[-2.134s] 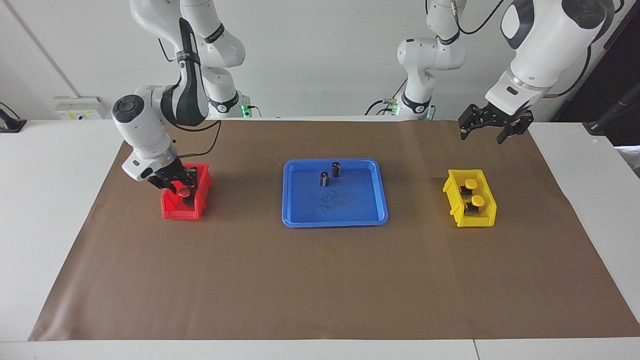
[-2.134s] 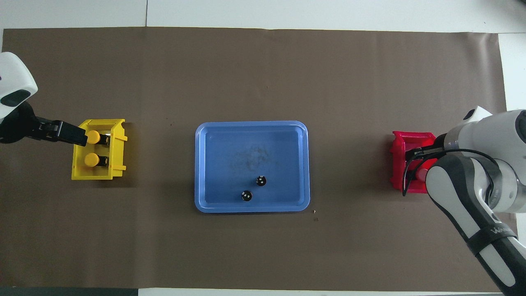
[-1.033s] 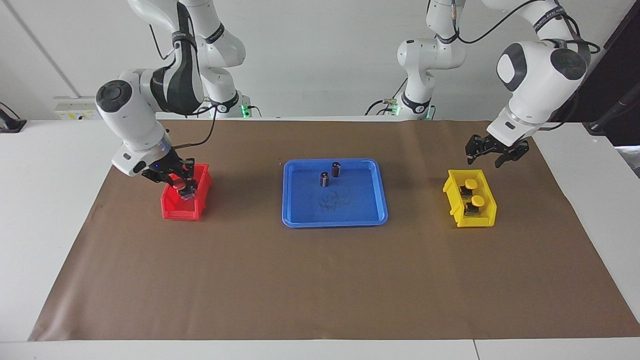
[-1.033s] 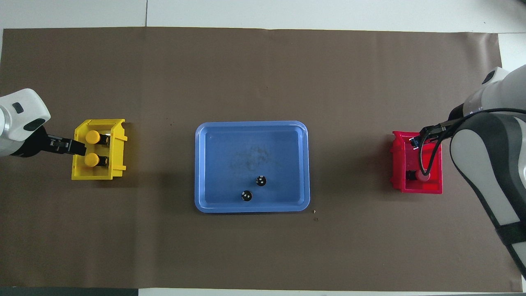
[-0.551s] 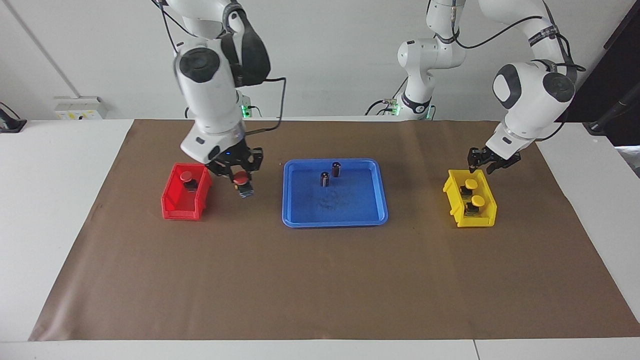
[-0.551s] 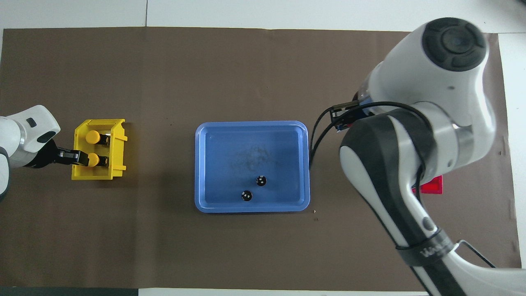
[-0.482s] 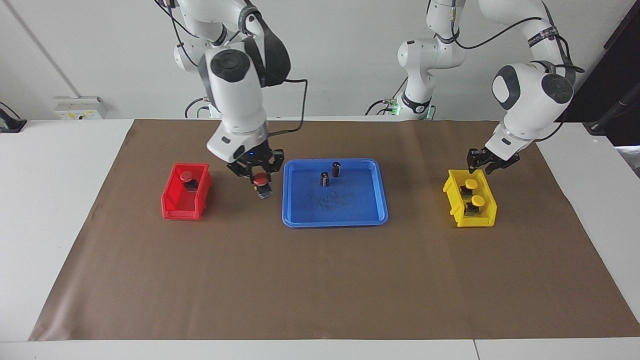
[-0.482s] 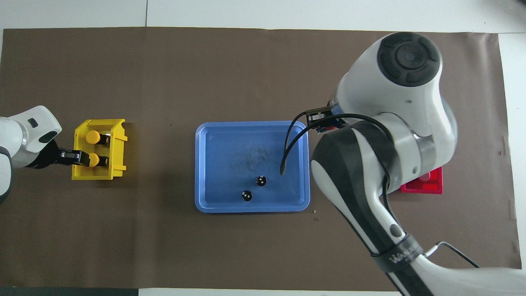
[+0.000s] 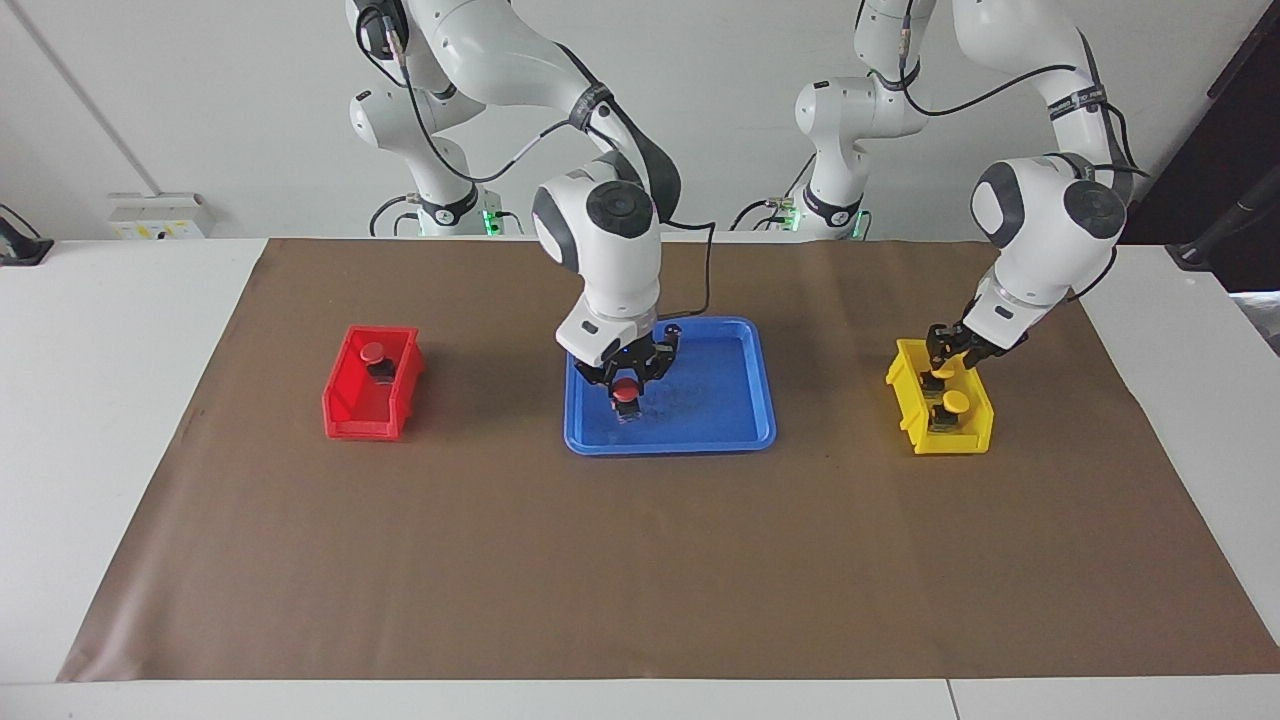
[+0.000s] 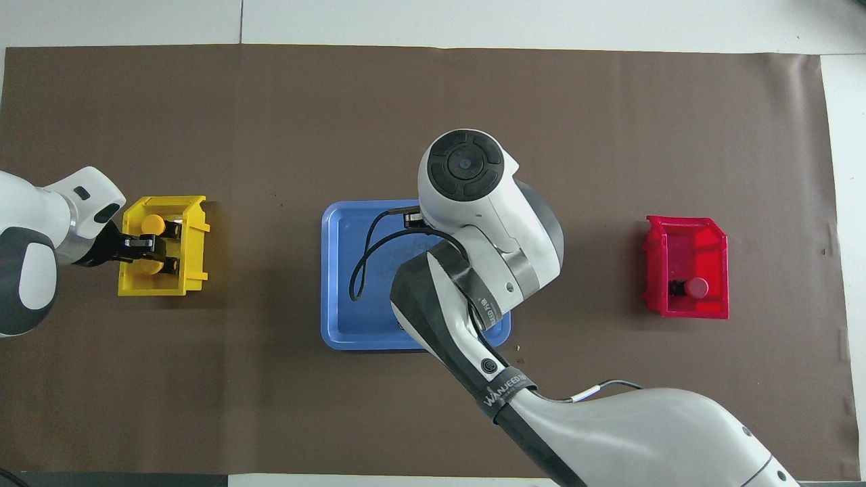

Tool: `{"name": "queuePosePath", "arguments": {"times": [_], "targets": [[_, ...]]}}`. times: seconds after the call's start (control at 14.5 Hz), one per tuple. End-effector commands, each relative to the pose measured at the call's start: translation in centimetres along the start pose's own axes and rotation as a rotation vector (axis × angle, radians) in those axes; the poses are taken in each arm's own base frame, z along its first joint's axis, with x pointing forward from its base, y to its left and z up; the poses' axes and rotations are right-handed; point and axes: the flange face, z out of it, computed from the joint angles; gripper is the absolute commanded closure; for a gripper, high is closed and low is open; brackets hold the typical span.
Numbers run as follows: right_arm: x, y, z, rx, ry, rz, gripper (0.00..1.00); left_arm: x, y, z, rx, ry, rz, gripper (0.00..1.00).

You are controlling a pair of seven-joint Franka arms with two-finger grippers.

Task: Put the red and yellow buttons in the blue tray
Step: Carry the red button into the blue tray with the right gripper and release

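Brown paper sheet (image 9: 640,560) over white table (image 9: 110,330), pale wall at the robots' end; blue tray (image 9: 740,425) central; right gripper (image 9: 627,383) over tray, clamped on red button (image 9: 625,390); left gripper (image 9: 946,352) above yellow bin (image 9: 905,395), fingers unreadable; red bin (image 9: 350,415) holds one red button (image 9: 372,352).

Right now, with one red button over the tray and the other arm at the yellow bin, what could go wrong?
The right gripper holds a red button low over the blue tray; released tilted, it might topple. The left gripper is still above the yellow bin, not yet around a yellow button; lifting might drag the light bin.
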Motion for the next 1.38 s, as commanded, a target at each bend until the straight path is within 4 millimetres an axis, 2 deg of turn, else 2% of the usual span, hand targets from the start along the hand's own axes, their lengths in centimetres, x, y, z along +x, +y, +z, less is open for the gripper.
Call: {"name": "queuePosePath", "arguments": {"times": [0.0,0.14,0.41,0.62,0.9,1.03,1.1,1.17,1.24,1.31], "targets": [[0.1,0.4,0.4,-0.004,0.000,0.023,0.81,-0.2,0.5,-0.1,0.013,0.031,-0.006,0.39],[-0.3,-0.1,0.6,-0.006,-0.005,0.031,0.80,-0.4,0.4,0.3,0.014,0.032,0.003,0.38],[-1.2,0.0,2.2,-0.014,-0.038,0.036,0.78,-0.7,0.2,0.6,0.013,0.038,-0.001,0.37],[-1.3,-0.5,2.2,-0.001,-0.019,0.054,0.78,-1.4,0.0,1.9,0.013,0.031,-0.002,0.34],[-1.7,-0.7,2.8,0.002,-0.015,0.057,0.75,-1.4,0.0,1.9,0.013,0.037,-0.002,0.34],[-2.2,-0.8,3.1,0.004,-0.013,0.052,0.73,-1.4,0.0,2.0,0.012,0.035,-0.003,0.35],[-2.6,-1.5,3.1,0.005,-0.010,0.050,0.72,-1.4,0.0,2.0,0.013,0.037,0.001,0.39],[-2.7,-1.6,3.1,0.008,-0.007,0.067,0.66,-1.4,-0.2,2.0,0.013,0.037,0.024,0.50],[-2.5,-1.6,2.8,0.009,-0.002,0.069,0.49,-1.4,-0.5,2.0,0.013,0.038,0.058,0.57],[-2.2,-1.6,2.4,0.009,-0.002,0.073,0.43,-1.4,-1.2,2.0,0.013,0.041,0.069,0.57]]}}
